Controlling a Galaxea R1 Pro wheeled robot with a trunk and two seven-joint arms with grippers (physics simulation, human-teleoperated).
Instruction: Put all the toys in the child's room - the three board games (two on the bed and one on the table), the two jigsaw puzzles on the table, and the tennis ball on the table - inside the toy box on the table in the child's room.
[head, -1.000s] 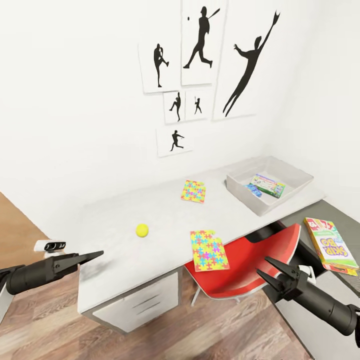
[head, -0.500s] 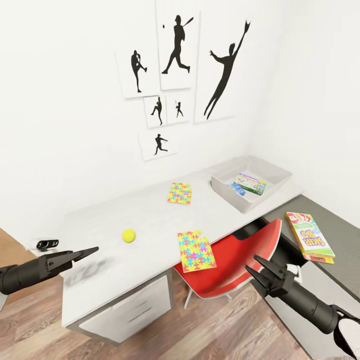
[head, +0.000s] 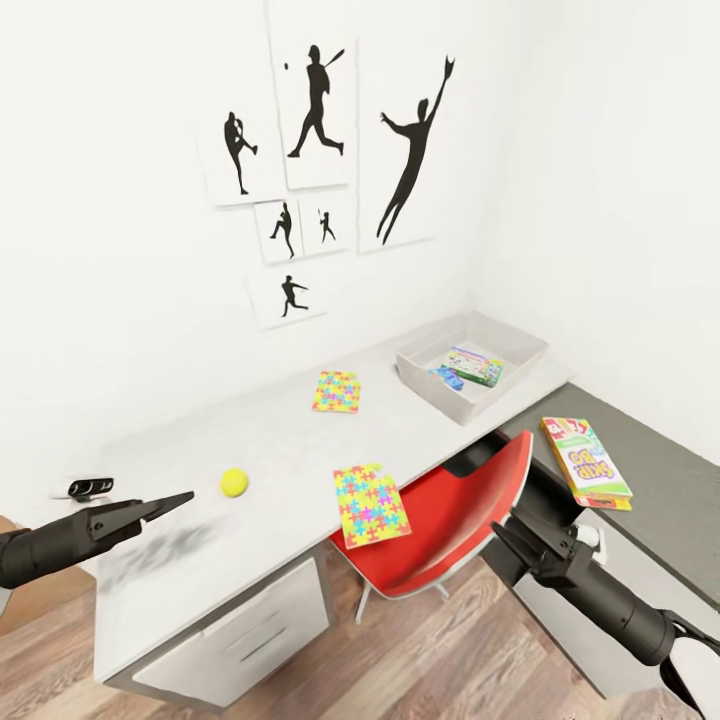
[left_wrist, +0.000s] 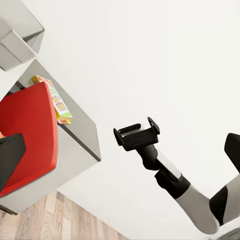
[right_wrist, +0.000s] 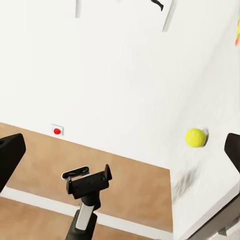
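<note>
Head view first, biggest stuff down: you've got the table (head: 290, 440) running long along the white wall, and everything else sits relative to it. The bed (head: 665, 490) butts up against the table's far end, with the Skip-Bo box (head: 585, 462) lying flat on it, well apart from everything on the desk. The toy box (head: 472, 361) is at that same far end of the table, already holding two game boxes (head: 468, 367) as far as I can tell. A red chair (head: 455, 520) is tucked at the table's front edge.

Then the smaller bits: one puzzle (head: 369, 504) hangs at the table's front edge just beside the chair, the second puzzle (head: 336, 391) is back toward the wall, and the tennis ball (head: 234, 483) sits alone near the table's other end.

That ball is the thing to watch. Your left gripper (head: 172, 501) hovers over the near corner of the table, fingers spread wide and empty, pointing pretty much straight at the ball, which is near it. Your right gripper (head: 510, 541) hangs low beside the chair with its fingers spread, holding nothing, well apart from the ball. So I'd say left arm for the ball; no real long axis to line up.
</note>
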